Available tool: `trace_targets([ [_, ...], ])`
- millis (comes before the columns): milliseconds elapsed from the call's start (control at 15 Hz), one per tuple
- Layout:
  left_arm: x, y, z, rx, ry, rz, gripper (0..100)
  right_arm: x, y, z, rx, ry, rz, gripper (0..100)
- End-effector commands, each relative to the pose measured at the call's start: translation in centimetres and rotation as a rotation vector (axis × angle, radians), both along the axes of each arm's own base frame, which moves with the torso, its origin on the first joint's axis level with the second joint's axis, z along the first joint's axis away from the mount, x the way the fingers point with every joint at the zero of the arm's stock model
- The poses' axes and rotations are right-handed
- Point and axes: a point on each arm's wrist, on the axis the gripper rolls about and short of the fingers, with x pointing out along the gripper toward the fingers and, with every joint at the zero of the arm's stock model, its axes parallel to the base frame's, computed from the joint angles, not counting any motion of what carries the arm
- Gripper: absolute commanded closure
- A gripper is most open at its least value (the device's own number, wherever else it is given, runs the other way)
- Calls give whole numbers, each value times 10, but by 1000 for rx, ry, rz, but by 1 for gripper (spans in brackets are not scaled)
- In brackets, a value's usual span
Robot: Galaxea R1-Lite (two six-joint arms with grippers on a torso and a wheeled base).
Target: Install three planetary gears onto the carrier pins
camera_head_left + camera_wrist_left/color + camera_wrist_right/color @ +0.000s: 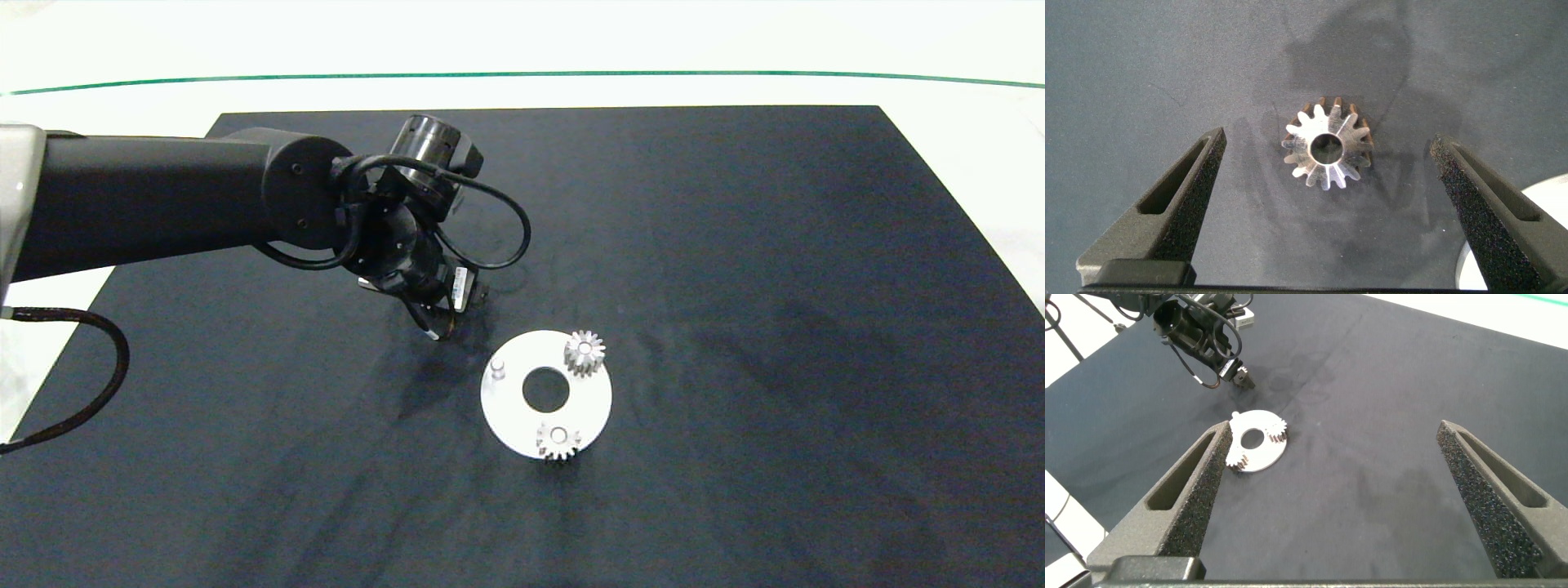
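Note:
A white disc [500, 408] lies on the dark mat and carries the carrier pins. Two planetary gears sit on pins, one at the disc's far right [584, 353] and one at its near edge [558, 442]. The left pin [498, 368] stands bare. My left gripper [438, 325] hangs just beyond the disc's far left side. It is open, and a third gear [1327, 151] lies flat on the mat between its fingers [1192, 175], touching neither. In the head view this gear is hidden under the gripper. My right gripper [1333, 429] is open and empty, high above the mat and away from the disc [1256, 456].
The dark mat [775, 327] covers most of a white table, whose far part is crossed by a green line [522, 75]. A black cable [98, 384] loops at the left edge. A corner of the disc [1552, 200] shows beside the left gripper's finger.

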Motion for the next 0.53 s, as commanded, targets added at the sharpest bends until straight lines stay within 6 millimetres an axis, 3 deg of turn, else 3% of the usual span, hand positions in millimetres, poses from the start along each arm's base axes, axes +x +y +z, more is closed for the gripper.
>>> trace_targets([
  [67,4,3,-4,4,12,11,0,0,0,0,-3,2,1,0],
  [533,10,8,-7,-14,29,13,2,0,0,0,-1,0,1,0],
])
